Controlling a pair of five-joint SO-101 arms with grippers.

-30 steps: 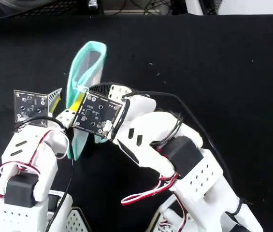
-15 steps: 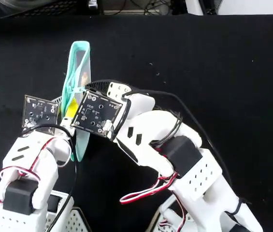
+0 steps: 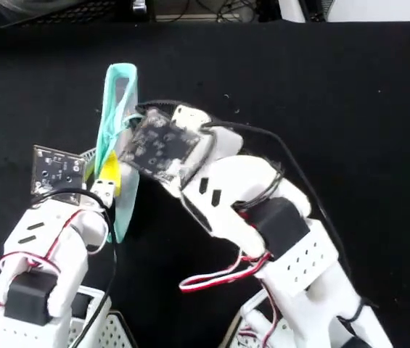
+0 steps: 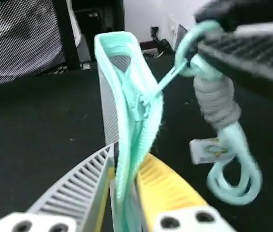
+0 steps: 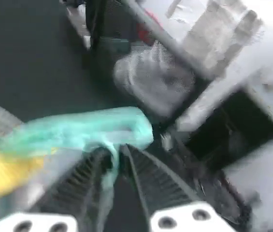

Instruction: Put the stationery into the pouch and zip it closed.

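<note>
fingers of the left gripper [image 4: 126, 162] are pressed together on the pouch [image 4: 122, 72]. the grey one lies on one face and the yellow one on the other, pinching its near end. in the high view the left gripper [image 3: 109, 181] sits just beside the right arm's wrist. the pouch [image 3: 117, 94] stands on edge over the black table [image 3: 335, 109]. its long axis runs straight away from the arms toward the far side, with the zip edge turned upward.

the right gripper [image 5: 116, 157] has its two dark fingers almost touching, nipping a mint pull cord [image 5: 108, 166] between them. in the left wrist view that pull cord [image 4: 172, 79] stretches taut from the zip slider [image 4: 140, 108] to the dark jaws. the slider sits partway along the pouch's zip edge. a mint wrist loop [image 4: 233, 164] with a small tag hangs from the same cord, apart from the pouch. whether any stationery lies inside the pouch cannot be told.
</note>
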